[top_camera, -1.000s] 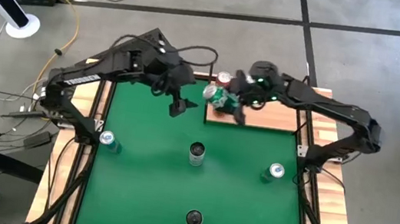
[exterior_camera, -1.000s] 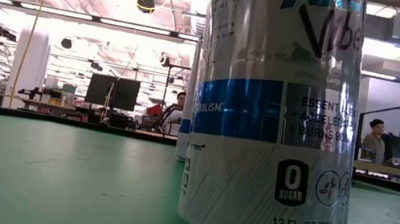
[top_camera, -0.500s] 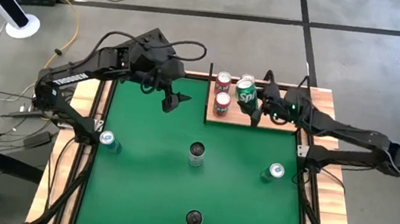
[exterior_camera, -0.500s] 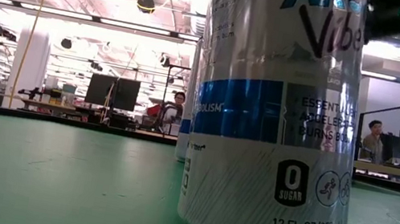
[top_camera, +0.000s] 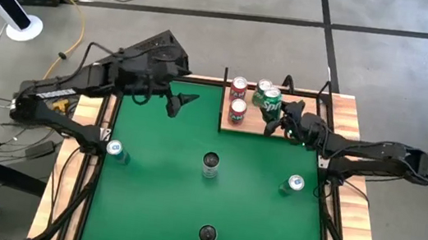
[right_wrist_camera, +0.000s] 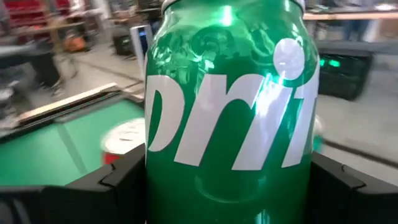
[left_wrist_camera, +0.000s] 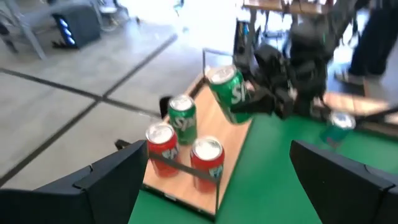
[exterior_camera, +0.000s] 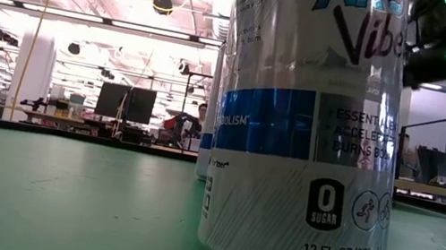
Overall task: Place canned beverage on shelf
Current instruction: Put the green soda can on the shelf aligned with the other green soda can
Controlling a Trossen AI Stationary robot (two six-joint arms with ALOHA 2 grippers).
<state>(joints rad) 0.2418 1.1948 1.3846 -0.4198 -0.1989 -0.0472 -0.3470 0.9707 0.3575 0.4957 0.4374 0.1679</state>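
A green Sprite can (top_camera: 268, 103) hangs tilted over the pale-wood shelf (top_camera: 296, 129) at the table's far right, with my right gripper (top_camera: 274, 113) shut on it. It fills the right wrist view (right_wrist_camera: 227, 112). Two red cans (top_camera: 240, 84) (top_camera: 237, 111) and another green can (top_camera: 264, 85) stand upright on the shelf by their bases. My left gripper (top_camera: 178, 101) hovers open over the green felt to the left of the shelf, holding nothing. Its wrist view shows the held can (left_wrist_camera: 229, 93) and the shelf (left_wrist_camera: 231, 155). My right gripper pinches the Sprite can's round side wall (right_wrist_camera: 155, 180) between its two fingers (right_wrist_camera: 121, 183), one on each side. The fingers come nearly level from the table's right side. The can is tilted, its top leaning toward the table's left. Whether its base touches the shelf I cannot tell.
On the felt stand two blue cans (top_camera: 115, 150) (top_camera: 294, 183), a can at the middle (top_camera: 210, 163) and a dark one near the front (top_camera: 206, 233). That near can (exterior_camera: 310, 121) blocks about a third of the low view. Slatted wooden rims (top_camera: 348, 138) run along both sides.
My right gripper has carried the Sprite can from the shelf's left edge toward the table's right, sinking and tipping from pointing down to nearly level. The can, shown side-on before, now stands nearer upright. My left gripper has drawn back toward the table's far left, staying open.
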